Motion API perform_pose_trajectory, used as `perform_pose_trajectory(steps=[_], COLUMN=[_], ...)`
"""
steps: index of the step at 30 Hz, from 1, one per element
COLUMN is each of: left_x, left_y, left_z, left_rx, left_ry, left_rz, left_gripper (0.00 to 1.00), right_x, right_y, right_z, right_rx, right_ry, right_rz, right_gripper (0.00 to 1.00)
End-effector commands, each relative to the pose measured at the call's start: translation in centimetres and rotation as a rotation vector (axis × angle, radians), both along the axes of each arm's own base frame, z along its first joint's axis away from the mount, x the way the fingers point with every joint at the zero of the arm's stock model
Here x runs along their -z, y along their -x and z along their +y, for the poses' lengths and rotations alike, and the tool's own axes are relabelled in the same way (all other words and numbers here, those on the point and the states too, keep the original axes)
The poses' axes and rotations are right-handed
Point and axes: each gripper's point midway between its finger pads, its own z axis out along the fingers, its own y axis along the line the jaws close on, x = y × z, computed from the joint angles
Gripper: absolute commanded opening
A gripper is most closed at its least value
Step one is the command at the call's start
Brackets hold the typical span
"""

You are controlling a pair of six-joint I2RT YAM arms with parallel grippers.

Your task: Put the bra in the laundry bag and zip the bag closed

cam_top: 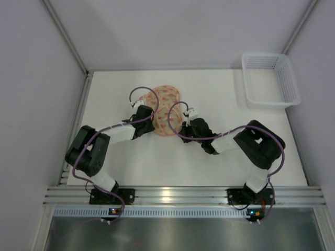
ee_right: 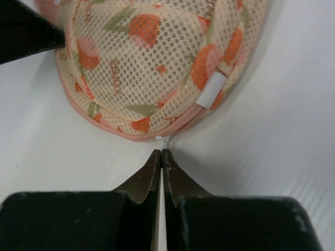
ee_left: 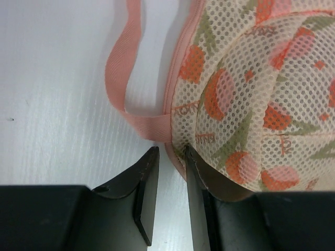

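Note:
The laundry bag (cam_top: 166, 111) lies as a closed dome of orange-pink mesh at the table's middle. No bra shows in any view. My left gripper (cam_top: 144, 112) is at the bag's left side. In the left wrist view it (ee_left: 171, 149) is narrowly open. Its right finger (ee_left: 194, 178) lies over the bag (ee_left: 261, 94) at the pink rim, beside the pink strap loop (ee_left: 123, 63). My right gripper (cam_top: 187, 115) is at the bag's right side. In the right wrist view it (ee_right: 161, 151) is shut, its tips at the small white zip pull (ee_right: 165, 138) on the bag's rim (ee_right: 136, 137).
A white plastic mesh basket (cam_top: 269, 78) stands at the back right corner. Grey walls close in the table on the left, back and right. A metal rail (cam_top: 172, 196) runs along the near edge by the arm bases.

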Motion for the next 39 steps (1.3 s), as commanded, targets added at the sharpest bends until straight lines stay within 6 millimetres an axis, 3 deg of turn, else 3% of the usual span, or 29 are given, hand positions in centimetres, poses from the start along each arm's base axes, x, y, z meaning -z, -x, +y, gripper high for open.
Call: perform_pose_trajectory(steps=[1,3,7,10,12,17,18,24,39], left_x=[0.3,-1.0,-6.9,-9.8,-10.3,-8.0,-6.5,-3.0,-2.7], left_y=[1.5,1.7,2.1,2.4,2.7,3.2,3.7,3.8,2.5], left_z=[0.3,0.2,-0.4,-1.5,-2.2,-4.9,-5.5,-9.0,-9.2], left_rx=[0.065,0.071,0.104,0.139,0.151,0.201,0.211,0.276,0.249], left_ry=[-0.03,-0.009,0.062,0.106,0.12,0.159,0.154,0.153,0.138], left_rz=[0.07,0.042,-0.101,-0.17,-0.179,-0.138,-0.105,-0.079,-0.125], left_gripper=[0.33,0.33,0.34,0.35,0.35,0.35,0.35,0.34,0.34], right_x=[0.1,-0.2,-0.5,-1.0,-1.2,-0.4,-0.2,0.1,0.0], right_y=[1.2,1.3,1.0,0.9,0.9,1.1,1.1,1.4,2.4], right_z=[2.4,3.0,3.5,4.2,4.6,4.4,4.2,3.6,3.9], right_rx=[0.027,0.061,0.119,0.119,0.12,0.126,0.127,0.126,0.104], right_ry=[-0.037,-0.07,-0.112,-0.131,-0.137,-0.103,-0.095,-0.08,-0.089], right_rz=[0.021,0.045,0.092,0.088,0.089,0.101,0.102,0.098,0.112], right_gripper=[0.0,0.0,0.0,0.0,0.0,0.0,0.0,0.0,0.0])
